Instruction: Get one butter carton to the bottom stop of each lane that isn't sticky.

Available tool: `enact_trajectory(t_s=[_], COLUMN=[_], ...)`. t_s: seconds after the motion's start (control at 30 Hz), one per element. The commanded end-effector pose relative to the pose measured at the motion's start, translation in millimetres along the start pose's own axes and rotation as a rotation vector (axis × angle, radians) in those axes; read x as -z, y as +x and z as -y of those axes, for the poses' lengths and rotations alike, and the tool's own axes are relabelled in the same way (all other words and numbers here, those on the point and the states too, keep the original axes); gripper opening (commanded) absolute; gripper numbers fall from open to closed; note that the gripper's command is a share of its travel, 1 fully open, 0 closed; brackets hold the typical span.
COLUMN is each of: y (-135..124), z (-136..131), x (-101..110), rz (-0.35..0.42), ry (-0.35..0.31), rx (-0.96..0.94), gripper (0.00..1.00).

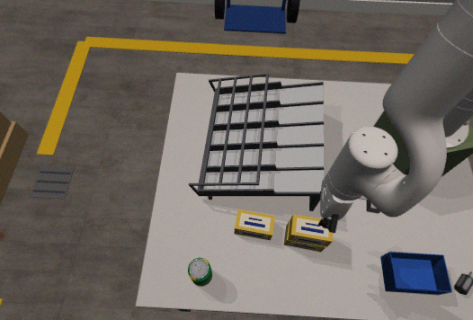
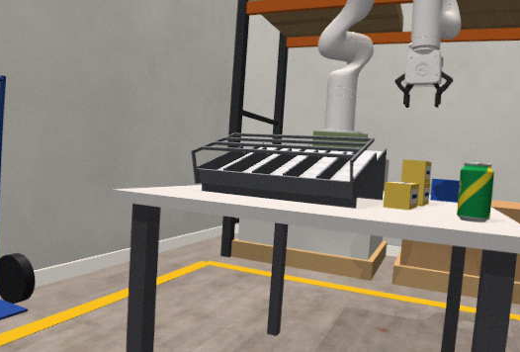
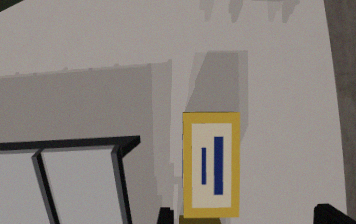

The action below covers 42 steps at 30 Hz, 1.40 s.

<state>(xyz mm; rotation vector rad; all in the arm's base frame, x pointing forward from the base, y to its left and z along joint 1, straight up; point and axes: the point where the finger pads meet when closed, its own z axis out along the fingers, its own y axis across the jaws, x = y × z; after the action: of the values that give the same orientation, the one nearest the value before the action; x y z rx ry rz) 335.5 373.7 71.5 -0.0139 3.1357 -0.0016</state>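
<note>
1. Exterior view first: the gripper (image 2: 422, 97) hangs high above the table (image 2: 286, 210) with its fingers spread wide and nothing between them. Makes sense to me, since you want the jaws wide before dropping onto a carton.

2. The cartons sit on the table just off the shelf's near side, not in any lane yet. From the top there's a single carton (image 1: 254, 224) and beside it a stack (image 1: 308, 231). In the exterior view that stack looks about two cartons tall, so I'd guess that's where the third one is hiding.

3. The arm is parked right over the stack. In the wrist view the top carton (image 3: 211, 164) sits low in the frame, a little right of centre, label up. So I'd say it's lining up to grab that one first; it's the easiest to reach and has to come off before the one under it.

4. The shelf (image 1: 260, 135) has all five lanes bare, so nothing's delivered. You can't spot the sticky lanes by eye; each drop is basically a test.

5. The green can (image 1: 200, 271) and the blue bin (image 1: 414, 272) are well off to the sides and shouldn't get in the way.
</note>
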Motion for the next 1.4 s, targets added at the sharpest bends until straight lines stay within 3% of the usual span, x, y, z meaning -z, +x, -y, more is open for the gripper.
enact_trajectory(t_s=[0.0, 0.4, 0.47, 0.5, 0.97, 1.03, 1.07, 1.37], y=[-0.5, -0.5, -0.5, 0.1, -0.2, -0.2, 0.4, 0.1], z=[-0.5, -0.6, -0.6, 0.1, -0.2, -0.2, 0.4, -0.3], x=[-11.0, -59.0, -59.0, -44.1, -100.1, -100.1, -85.4, -121.4], rz=[0.000, 0.001, 0.001, 0.000, 0.000, 0.000, 0.000, 0.001], ry=[-0.002, -0.002, -0.002, -0.002, -0.001, -0.001, -0.001, -0.001], rx=[0.000, 0.000, 0.000, 0.000, 0.000, 0.000, 0.000, 0.000], gripper=[0.90, 0.90, 0.90, 0.90, 0.90, 0.90, 0.90, 0.90])
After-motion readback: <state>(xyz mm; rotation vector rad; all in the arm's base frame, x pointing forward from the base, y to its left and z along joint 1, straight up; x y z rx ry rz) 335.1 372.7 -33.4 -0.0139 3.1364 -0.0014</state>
